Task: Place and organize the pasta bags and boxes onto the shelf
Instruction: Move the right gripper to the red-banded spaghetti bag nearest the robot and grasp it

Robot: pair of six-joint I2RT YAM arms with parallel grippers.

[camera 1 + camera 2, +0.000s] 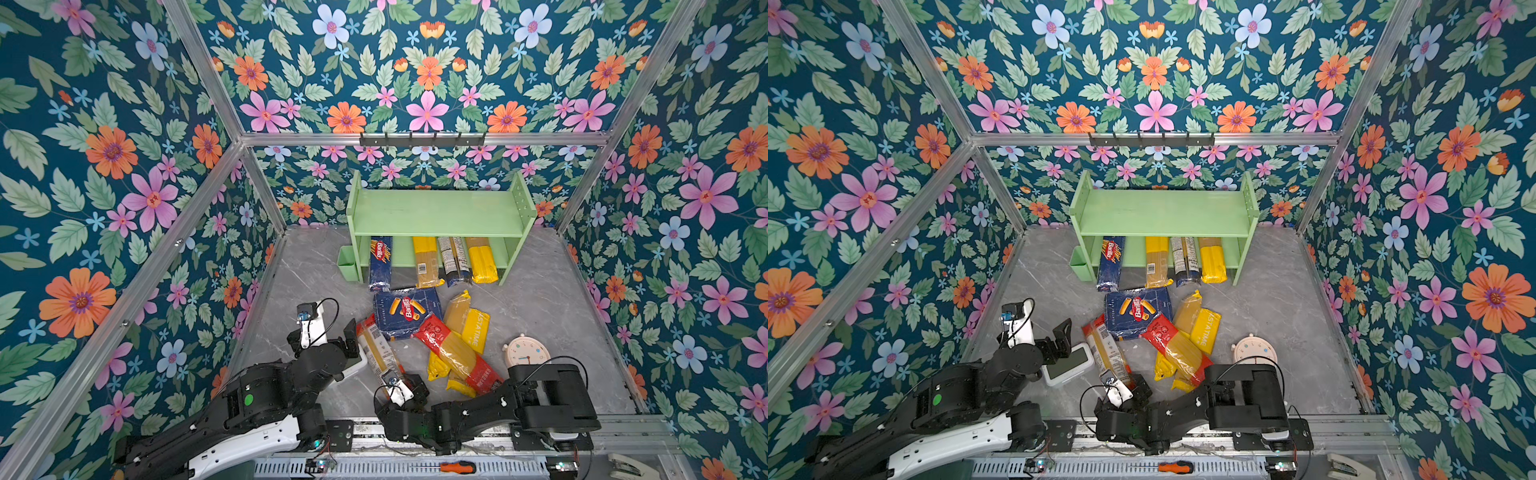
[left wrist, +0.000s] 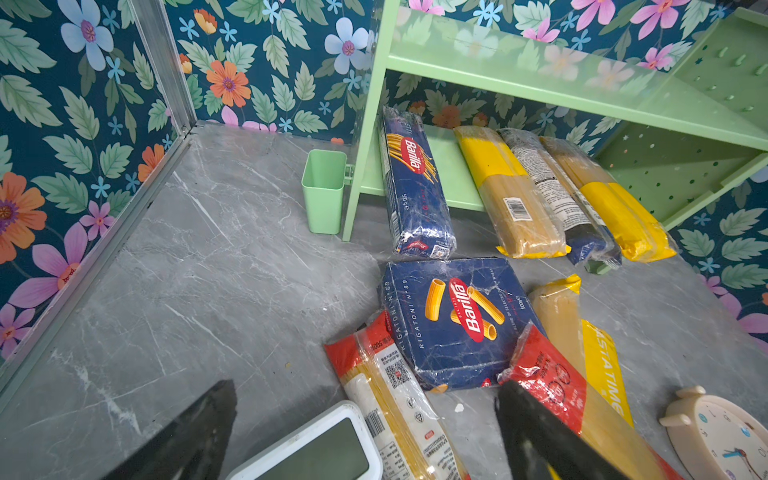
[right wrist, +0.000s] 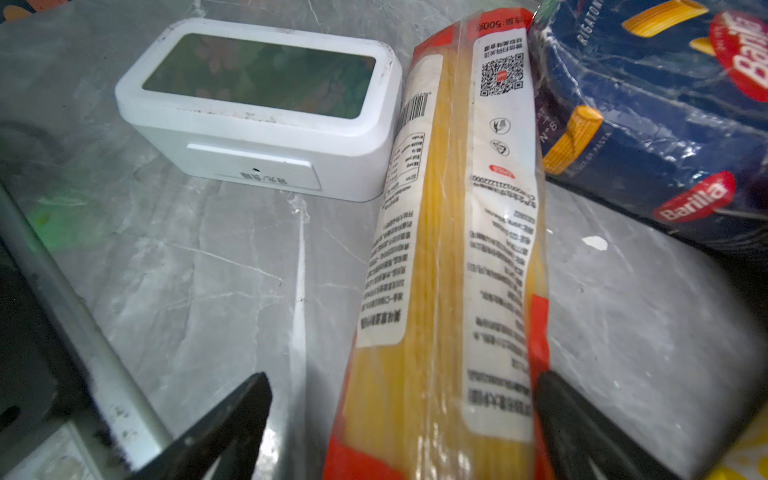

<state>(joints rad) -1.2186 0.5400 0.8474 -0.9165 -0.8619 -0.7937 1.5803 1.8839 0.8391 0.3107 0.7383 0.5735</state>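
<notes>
The pale green shelf (image 1: 436,212) (image 1: 1163,212) holds on its lower tier a narrow Barilla box (image 1: 380,262) (image 2: 415,183) and three spaghetti bags (image 1: 455,262). A wide Barilla rigatoni box (image 1: 407,311) (image 2: 457,324) lies on the floor. Beside it are a red-ended bag with a white label (image 1: 380,353) (image 3: 449,249), a red bag (image 1: 457,357) and a yellow PASTATIME bag (image 1: 471,324). My right gripper (image 1: 409,384) (image 3: 403,415) is open, straddling the near end of the white-label bag. My left gripper (image 1: 349,338) (image 2: 365,432) hangs open high up, left of that bag.
A white digital clock (image 3: 257,112) (image 2: 316,449) lies against the white-label bag, under my left gripper. A round cream alarm clock (image 1: 525,349) sits right of the bags. A small green cup (image 2: 324,191) hangs on the shelf's left side. A screwdriver (image 1: 457,467) rests on the front rail.
</notes>
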